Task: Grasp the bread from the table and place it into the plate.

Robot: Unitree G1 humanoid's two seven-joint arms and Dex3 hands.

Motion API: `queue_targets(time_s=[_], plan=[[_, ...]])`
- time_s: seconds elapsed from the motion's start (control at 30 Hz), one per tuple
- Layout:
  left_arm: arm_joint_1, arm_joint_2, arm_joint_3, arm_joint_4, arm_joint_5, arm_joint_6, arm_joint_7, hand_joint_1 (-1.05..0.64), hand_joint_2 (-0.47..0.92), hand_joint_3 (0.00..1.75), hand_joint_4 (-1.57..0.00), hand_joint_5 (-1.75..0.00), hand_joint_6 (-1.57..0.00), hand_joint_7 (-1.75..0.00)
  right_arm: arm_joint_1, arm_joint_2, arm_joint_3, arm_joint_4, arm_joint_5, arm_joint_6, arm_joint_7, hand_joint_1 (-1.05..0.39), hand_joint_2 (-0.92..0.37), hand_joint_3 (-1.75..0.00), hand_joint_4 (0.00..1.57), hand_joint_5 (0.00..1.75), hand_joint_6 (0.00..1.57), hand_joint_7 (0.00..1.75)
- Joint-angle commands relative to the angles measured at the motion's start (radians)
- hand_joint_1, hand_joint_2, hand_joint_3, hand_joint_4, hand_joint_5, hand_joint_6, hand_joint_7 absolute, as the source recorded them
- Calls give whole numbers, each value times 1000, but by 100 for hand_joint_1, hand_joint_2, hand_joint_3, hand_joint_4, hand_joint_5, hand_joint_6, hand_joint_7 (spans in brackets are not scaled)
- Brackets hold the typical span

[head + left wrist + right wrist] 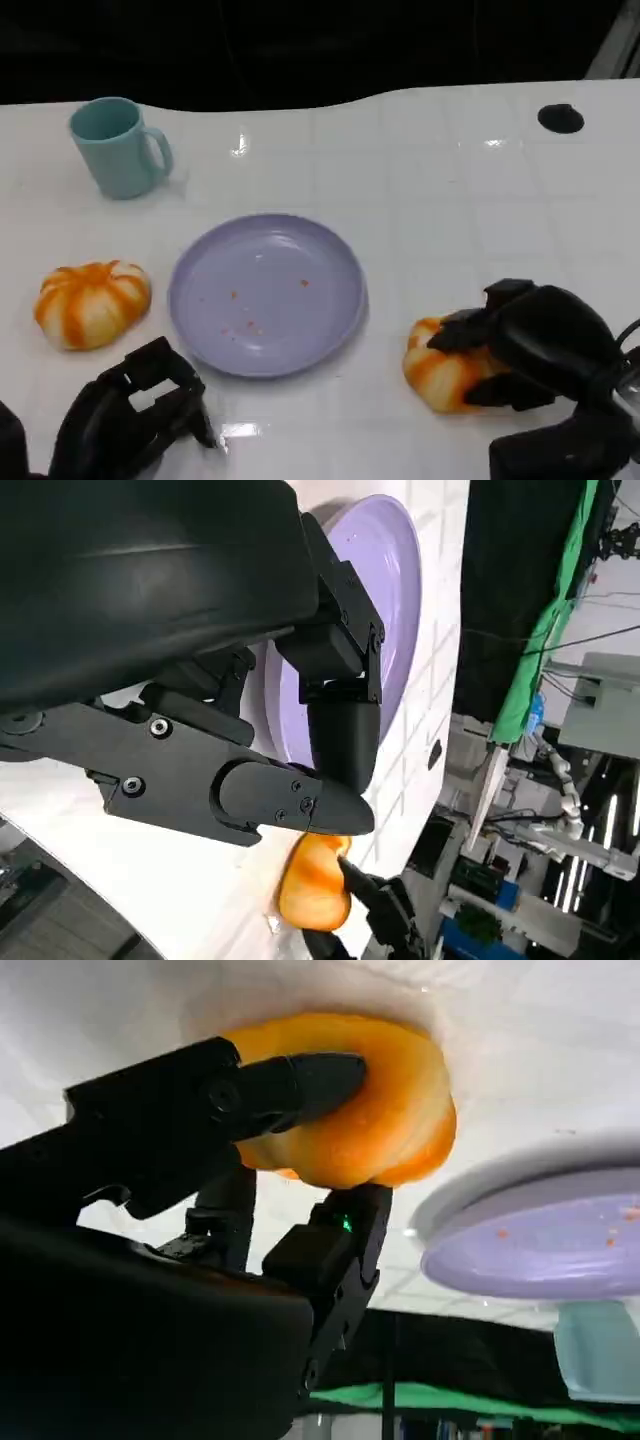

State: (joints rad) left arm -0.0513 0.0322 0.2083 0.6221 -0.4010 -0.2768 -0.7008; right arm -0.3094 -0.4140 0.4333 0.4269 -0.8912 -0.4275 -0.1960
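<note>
Bread (pixel 440 375) sits on the white table (pixel 480 230) at the lower right of the head view, just right of the plate (pixel 267 292), with the right hand (pixel 530 345) wrapped over its right side. In the right wrist view the fingers (pixel 300 1085) lie across one face of the roll (pixel 370 1100) and another presses it from the opposite side, so the hand pinches the bun between them. The roll looks to be resting on the table, not yet lifted, though I cannot be sure. The grip from the outer side makes sense, I judge: it leaves a short, open path leftward to the plate, whose lilac centre holds only a few crumbs.

A second bun (pixel 92 303) lies at the centre left of the frame, just left of the plate and apart from it. The left hand (pixel 135 405) hovers at the lower left, near that bun but not touching it, fingers curled inward around nothing. A teal mug (pixel 118 147) stands upright at the upper left, well clear of the work.
</note>
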Motion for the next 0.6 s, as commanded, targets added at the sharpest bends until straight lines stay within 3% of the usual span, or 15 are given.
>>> queue_targets(time_s=[0.03,0.17,0.23,0.33,0.43,0.6], plan=[[12,11,6,6,0,11,4,-51,92,16,-77,-169,-70,-142,-16,2,28,49,-23,10,-70,-30,-74,-84,83,175,67,154],[12,11,6,6,0,9,3,-50,92,17,-77,-169,-70,-141,-24,12,41,70,-33,18,-128,-30,-72,-84,83,175,75,128],[9,11,6,14,4,-1,1,-50,92,18,-77,-169,-70,-141,-29,20,40,93,-21,0,-166,-30,-72,-84,83,175,77,124],[9,11,5,12,6,2,5,-51,92,18,-77,-169,-70,-142,-33,31,39,117,-13,-22,-225,-29,-69,-89,85,175,73,140],[7,10,6,16,4,1,4,-50,92,17,-77,-170,-70,-143,-37,43,35,139,-4,-59,-301,-27,-63,-95,84,175,62,170],[7,11,6,14,3,8,6,-51,92,16,-77,-169,-69,-143,-46,71,20,157,44,-136,-379,-27,-61,-99,85,175,60,175]])
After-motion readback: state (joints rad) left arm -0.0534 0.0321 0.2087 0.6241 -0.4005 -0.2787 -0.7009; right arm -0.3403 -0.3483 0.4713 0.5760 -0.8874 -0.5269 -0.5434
